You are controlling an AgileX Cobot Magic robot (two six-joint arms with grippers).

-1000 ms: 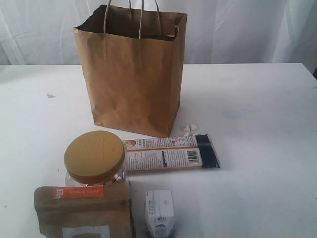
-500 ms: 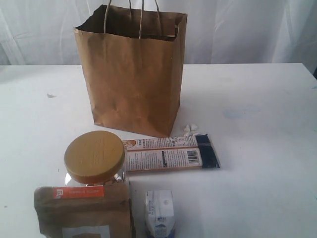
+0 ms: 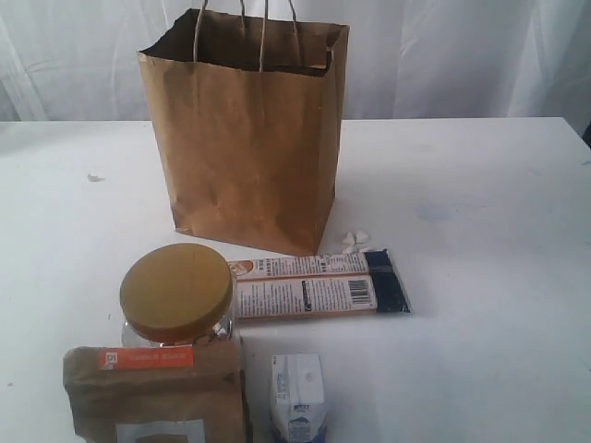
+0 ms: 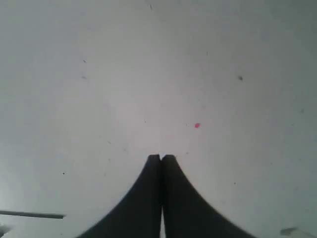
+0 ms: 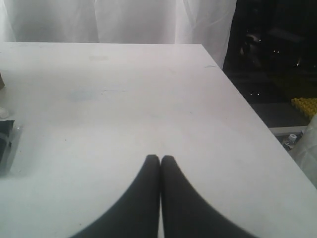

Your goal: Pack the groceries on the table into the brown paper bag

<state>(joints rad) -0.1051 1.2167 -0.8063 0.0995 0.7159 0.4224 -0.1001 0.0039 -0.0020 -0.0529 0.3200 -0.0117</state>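
Starting at the hands: the left hand [image 4: 161, 157] was pinched fully together, black fingertips touching with nothing between them. It hung over bare white desk [image 4: 99, 74] that had only a few dark specks and one tiny pink dot [image 4: 197, 125] nearby. The right hand [image 5: 160, 158] was the same deal, closed tight and empty, over an open stretch of desk near a corner. Past that edge the room went dark, with something yellow [image 5: 304, 105] low down that I couldn't make out. A white curtain [image 5: 124, 20] ran along the back.

In the exterior view, the brown paper bag [image 3: 245, 138] stood upright toward the back, mouth open, twisted handles up, sides creased. A few little white bits [image 3: 355, 241] sat just beside its front right corner. The long navy-orange packet [image 3: 319, 288] lay flat right in front of the bag, navy end to the right. Close on its left stood the clear jar [image 3: 177, 328] with its mustard-yellow lid [image 3: 175, 291]. The brown paper pouch [image 3: 155, 397] was in front of the jar, hiding its base, and the small white carton [image 3: 297, 397] stood to the pouch's right. The desk had a faint bluish smudge [image 3: 434, 212] on the right and a small fleck [image 3: 94, 177] on the left.
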